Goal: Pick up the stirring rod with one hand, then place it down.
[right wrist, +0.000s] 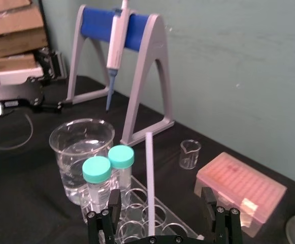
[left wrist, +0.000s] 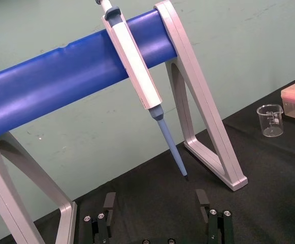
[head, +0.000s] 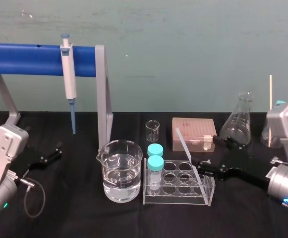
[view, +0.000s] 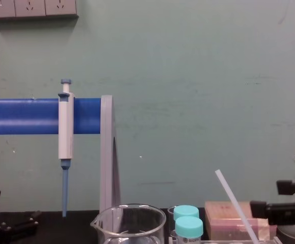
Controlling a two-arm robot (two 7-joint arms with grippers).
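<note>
The stirring rod is seen as translucent white. The pipette is white-bodied with a blue tip; the stand is made of a blue bar and grey legs. The tube caps are coloured teal, the tip box pink, the tablecloth black, the wall pale green.

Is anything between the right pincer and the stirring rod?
Nothing visible. The stirring rod, leaning in the tube rack, lies ahead of the gap between the fingers of the open right pincer; the two capped tubes stand outside that gap. The left pincer sits parked far left.
</note>
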